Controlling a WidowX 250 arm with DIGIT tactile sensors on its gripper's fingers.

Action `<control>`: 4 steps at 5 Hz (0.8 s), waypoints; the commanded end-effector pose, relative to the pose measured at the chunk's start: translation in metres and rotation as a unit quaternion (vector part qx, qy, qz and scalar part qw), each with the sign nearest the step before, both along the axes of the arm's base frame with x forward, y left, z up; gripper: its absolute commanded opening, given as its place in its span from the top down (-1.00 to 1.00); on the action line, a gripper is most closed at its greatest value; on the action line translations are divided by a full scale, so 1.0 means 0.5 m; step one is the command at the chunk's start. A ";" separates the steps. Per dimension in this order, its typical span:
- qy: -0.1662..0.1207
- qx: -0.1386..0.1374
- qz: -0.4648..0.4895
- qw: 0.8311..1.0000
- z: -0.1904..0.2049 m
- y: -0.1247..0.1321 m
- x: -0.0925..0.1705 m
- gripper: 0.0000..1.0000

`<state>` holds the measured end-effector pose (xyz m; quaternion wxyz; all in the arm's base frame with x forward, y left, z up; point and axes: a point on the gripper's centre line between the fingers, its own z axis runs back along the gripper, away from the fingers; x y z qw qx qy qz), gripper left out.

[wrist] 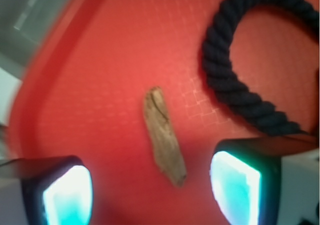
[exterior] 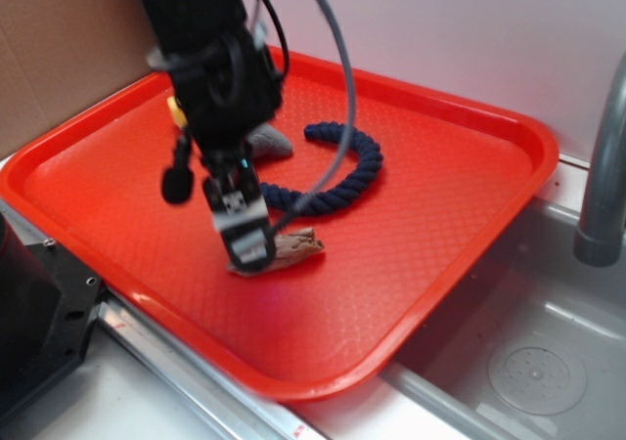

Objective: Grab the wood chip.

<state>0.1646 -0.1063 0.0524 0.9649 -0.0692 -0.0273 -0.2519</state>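
A: Item one, the tray [exterior: 460,205]?

B: Red, textured, with raised rim. It sits on a counter, its right corner over the edge of a steel sink [exterior: 548,352].

A: Item two, the wood chip [wrist: 164,137]?

B: One tan-brown sliver with jagged ends, lying flat on the tray floor toward the near side, near the tray's middle. In the wrist view it lies between the two fingers, touching neither.

A: Item three, the gripper [wrist: 152,192]?

B: Black, lowered right over the chip. Jaws are spread wide, with the chip's near end in the gap; nothing is held. The pads [wrist: 67,195] glow teal in the wrist view. From the outside view the gripper hides the chip's left end.

A: Other entries?

B: One dark blue rope [exterior: 342,171], curled in an open loop, just beyond the chip, apart from it. One grey plush piece [exterior: 269,142] farther back, partly behind the arm. A yellow bit [exterior: 176,110] beside it, mostly hidden. One grey tap pipe [exterior: 606,166] at far right.
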 end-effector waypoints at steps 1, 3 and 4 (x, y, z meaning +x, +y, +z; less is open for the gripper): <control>-0.007 0.045 -0.034 0.998 -0.070 -0.023 -0.012 -1.00; -0.018 0.042 0.000 0.999 -0.090 -0.026 -0.003 1.00; -0.008 0.056 0.033 0.998 -0.078 -0.012 0.005 1.00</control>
